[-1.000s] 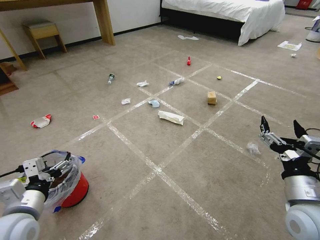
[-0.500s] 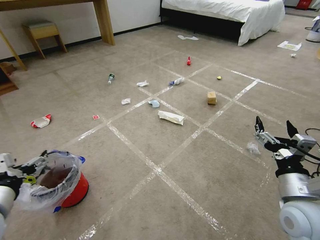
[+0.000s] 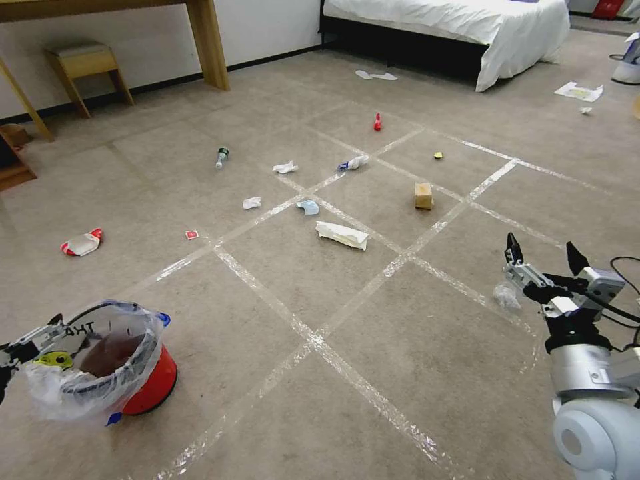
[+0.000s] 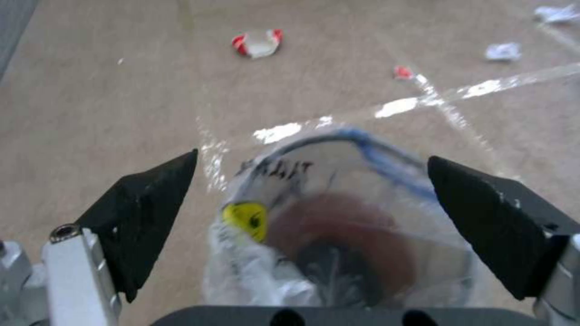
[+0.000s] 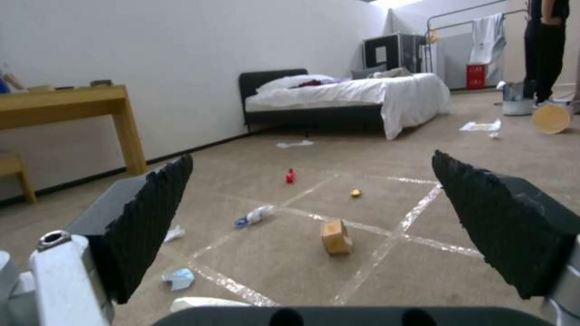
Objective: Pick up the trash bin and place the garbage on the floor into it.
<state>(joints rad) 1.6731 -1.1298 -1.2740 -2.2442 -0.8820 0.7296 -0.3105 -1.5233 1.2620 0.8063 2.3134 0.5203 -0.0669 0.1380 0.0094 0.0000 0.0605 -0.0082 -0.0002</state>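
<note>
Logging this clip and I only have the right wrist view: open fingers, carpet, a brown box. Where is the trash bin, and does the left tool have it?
Observer: The trash bin stands on the carpet at the robot's near left. The left tool hangs over its lined mouth, fingers wide apart, not closed on it.
Operator: Any litter near the right tool that I miss?
Observer: Yes. A crumpled clear wad lies on the carpet beside the open right tool, on its bin side.
Operator: Anything far out on the left?
Observer: A red-and-white wrapper lies beyond the bin, the leftmost piece of litter in the head view.
</note>
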